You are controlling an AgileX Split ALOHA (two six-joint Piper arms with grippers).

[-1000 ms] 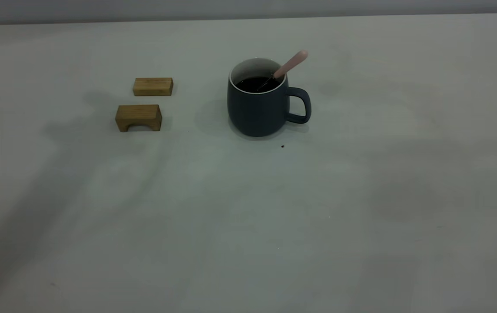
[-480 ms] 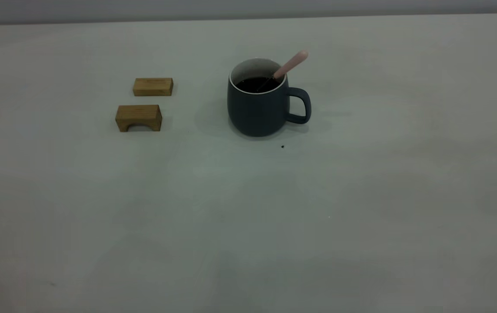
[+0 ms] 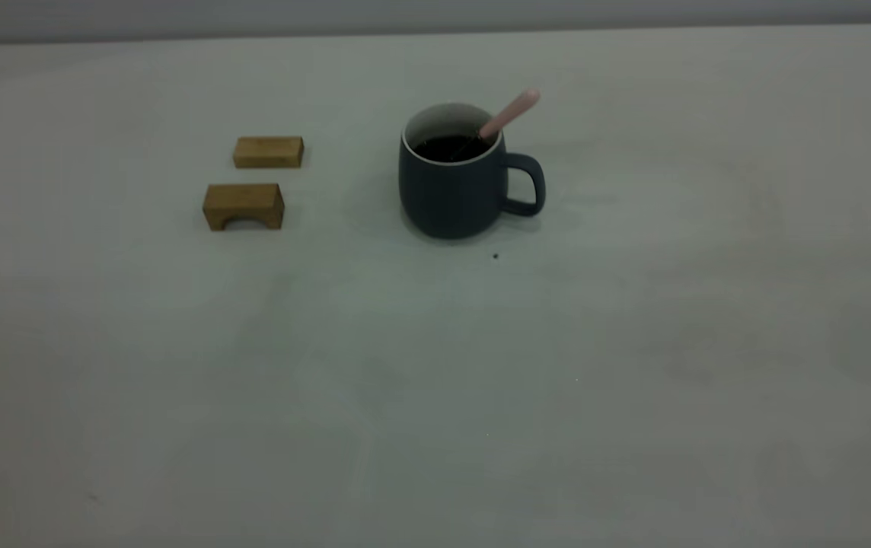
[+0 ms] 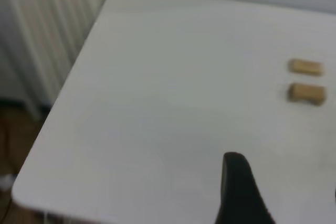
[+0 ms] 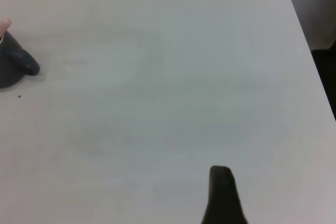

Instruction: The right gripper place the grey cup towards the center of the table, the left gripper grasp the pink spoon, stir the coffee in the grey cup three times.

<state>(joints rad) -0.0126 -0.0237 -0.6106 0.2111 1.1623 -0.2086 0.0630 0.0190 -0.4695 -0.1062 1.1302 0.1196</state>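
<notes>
Well away from both tools, the grey cup (image 3: 451, 190) stands upright on the tabletop (image 3: 633, 380), roughly mid-table. The pink spoon (image 3: 512, 113) leans inside it, its handle resting on the rim on the side of the loop handle, its bowl down in the coffee (image 3: 447, 147).

Handling-wise, my guess is the cup is heavy-ish and rigid, and the matte body should grip okay. It's only partly full, though a big tilt or jerk could slop it over. The loop handle, which points toward the right tool's side, looks like the sane place to take hold. The spoon looks light, stiff and skinny (easy to knock around the rim), so I'd pinch the pink end that sticks up clear of the cup.

The outside camera shows neither arm. The right wrist camera shows the right tool (image 5: 220, 195) over bare tabletop, with just a sliver of the cup far beyond it. The left wrist camera shows the left tool (image 4: 236, 192) near the table's edge, with two wooden blocks (image 4: 306, 80) well beyond it and no cup at all.

Both tools are spread open.
</notes>
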